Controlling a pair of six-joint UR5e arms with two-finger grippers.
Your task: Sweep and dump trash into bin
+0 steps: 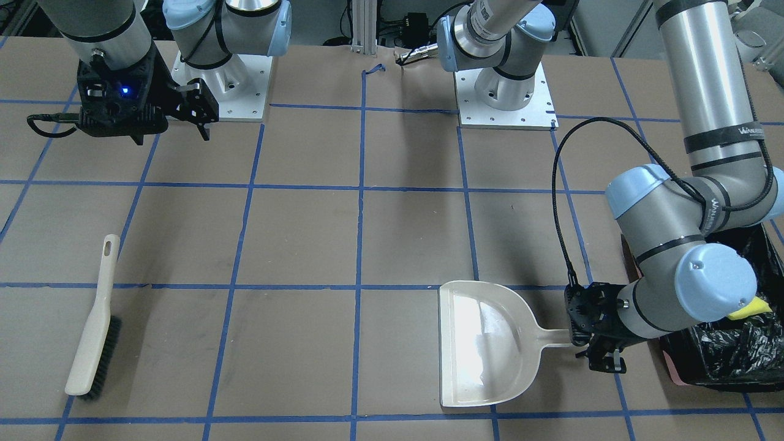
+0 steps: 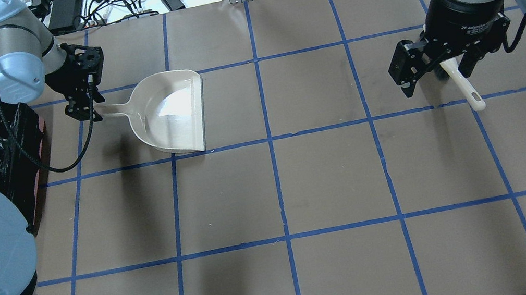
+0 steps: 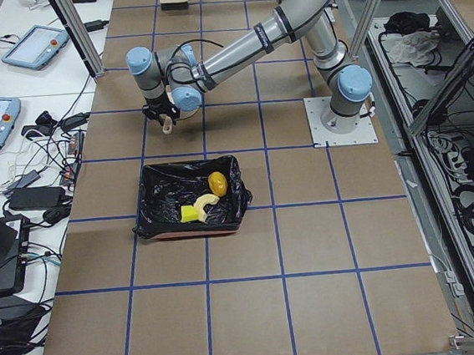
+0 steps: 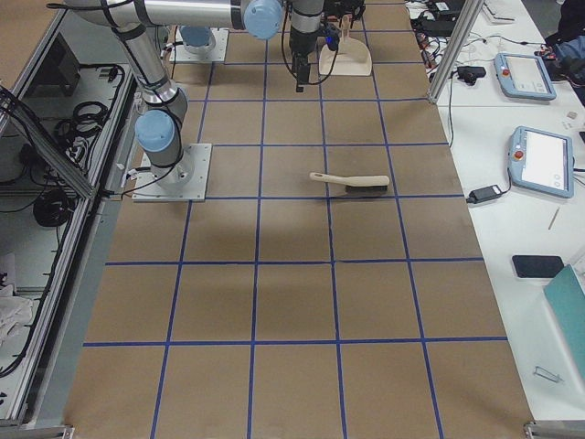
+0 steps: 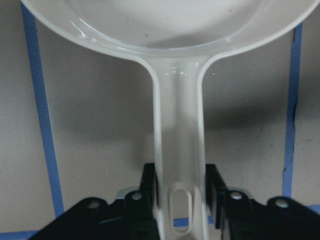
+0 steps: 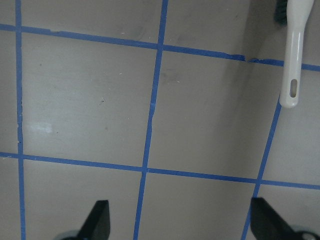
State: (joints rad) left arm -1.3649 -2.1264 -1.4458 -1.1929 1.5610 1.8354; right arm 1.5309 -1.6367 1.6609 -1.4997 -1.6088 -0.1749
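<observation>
The left gripper was at the upper left of the overhead view. Its two black fingers were on both sides of the long handle of the beige plastic dustpan. The dustpan lay flat on the brown paper-covered table, with its wide mouth pointing toward the middle of that view. Blue tape lines cut the table into squares.

At the left edge of the overhead view, just beside the left arm, stood the pinkish box-shaped bin with a crinkly black bag in it. All three bits of trash were inside the bin. Near the middle of the left side view, the shiny golden-brown potato sat toward the right of the bag. The pale curved cream rind slice lay just below it. The yellow spongy wedge lay right next to the rind slice.

The right gripper hung above the table at the upper right of the overhead view. Its fingers were spread wide apart and held nothing. Under it lay the long beige brush with dark bristles. In the front view the brush was at the lower left, well apart from the dustpan. The right wrist view showed the brush's handle, with its slot, and some of its dark bristles in the upper right corner.
</observation>
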